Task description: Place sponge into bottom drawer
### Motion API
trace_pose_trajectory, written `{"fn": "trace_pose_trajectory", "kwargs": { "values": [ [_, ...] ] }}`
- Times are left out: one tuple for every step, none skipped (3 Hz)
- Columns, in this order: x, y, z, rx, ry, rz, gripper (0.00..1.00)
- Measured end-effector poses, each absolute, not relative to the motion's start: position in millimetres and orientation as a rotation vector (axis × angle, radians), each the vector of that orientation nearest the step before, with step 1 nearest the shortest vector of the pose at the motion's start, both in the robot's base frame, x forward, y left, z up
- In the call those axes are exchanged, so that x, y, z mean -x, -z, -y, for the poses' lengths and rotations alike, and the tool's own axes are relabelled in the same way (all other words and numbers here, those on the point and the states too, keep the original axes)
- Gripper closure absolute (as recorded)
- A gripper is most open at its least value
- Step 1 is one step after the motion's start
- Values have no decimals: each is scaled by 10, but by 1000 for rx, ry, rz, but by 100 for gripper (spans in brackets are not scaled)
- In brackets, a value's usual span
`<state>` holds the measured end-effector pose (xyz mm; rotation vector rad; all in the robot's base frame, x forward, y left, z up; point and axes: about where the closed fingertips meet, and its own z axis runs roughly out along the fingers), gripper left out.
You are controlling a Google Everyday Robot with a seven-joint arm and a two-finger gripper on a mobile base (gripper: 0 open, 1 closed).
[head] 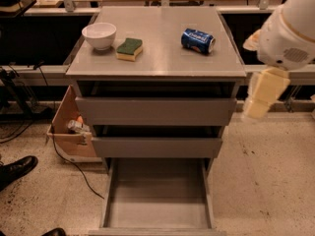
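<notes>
Jaws: right of cabinet, open | one sponge | one bottom drawer open

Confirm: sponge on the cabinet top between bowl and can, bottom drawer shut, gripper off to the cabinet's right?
Not quite: the camera view shows the bottom drawer pulled open, not shut. The rest holds: the sponge lies on the cabinet top between the white bowl and the soda can, and the gripper hangs off to the cabinet's right.

Dim warm overhead light; sheen on cabinet top; claw at right edge, brightly lit.
</notes>
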<state>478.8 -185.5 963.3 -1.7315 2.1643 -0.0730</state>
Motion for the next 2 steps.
{"fn": "trace_pose_trajectory", "kwargs": {
  "values": [
    [-5148, -9545, 1550, 1742, 60, -2100, 0],
    [-5556, -9518, 1190, 1729, 34, -2035, 0]
  ]
}}
